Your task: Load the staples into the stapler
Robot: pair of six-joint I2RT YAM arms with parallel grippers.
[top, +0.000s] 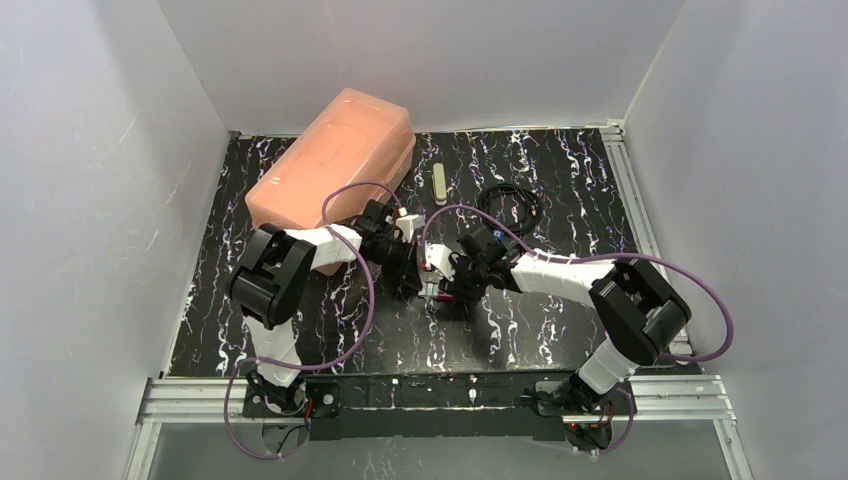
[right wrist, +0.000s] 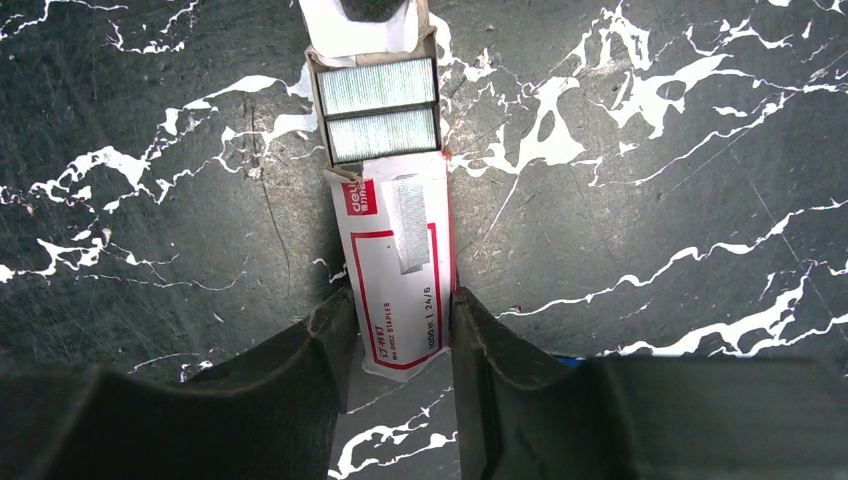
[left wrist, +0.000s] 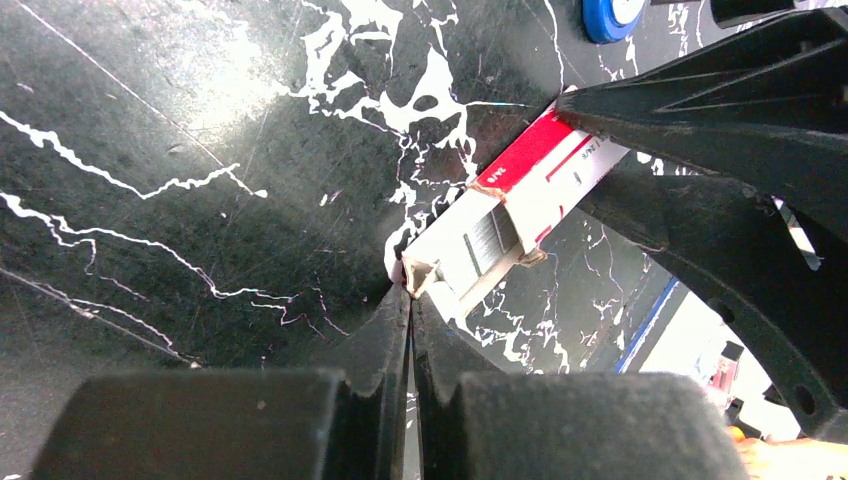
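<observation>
– Between the fingers of the right gripper (right wrist: pixel 400 310), what is clamped?

– The staple box (right wrist: pixel 405 250), gripped across the narrow sides of its red-and-white sleeve. This fixes the sleeve so the other arm has something to pull against.

– State of the left gripper (left wrist: pixel 410 295)?

– Fully clenched. Its tips meet on the end flap of the inner tray (right wrist: pixel 380 110). Contact shows at the flap's corner and reads as a pinch on thin card.

– Position of the tray?

– Drawn partway out of the sleeve, in line with it. Two blocks of staple strips (right wrist: pixel 378 88) lie exposed, side by side.

– Location of the box?

– Near the middle of the black marbled table (top: pixel 500 340), between the two arms. Whether it rests on the surface or hangs just above cannot be told.

– Surroundings?

– A salmon-pink case (top: pixel 335 160) sits at the far left, well apart. A pale oblong object (top: pixel 440 185), possibly the stapler, lies near its right end.

– Progress?

– Judged early: no strip is out of the tray yet.
</observation>
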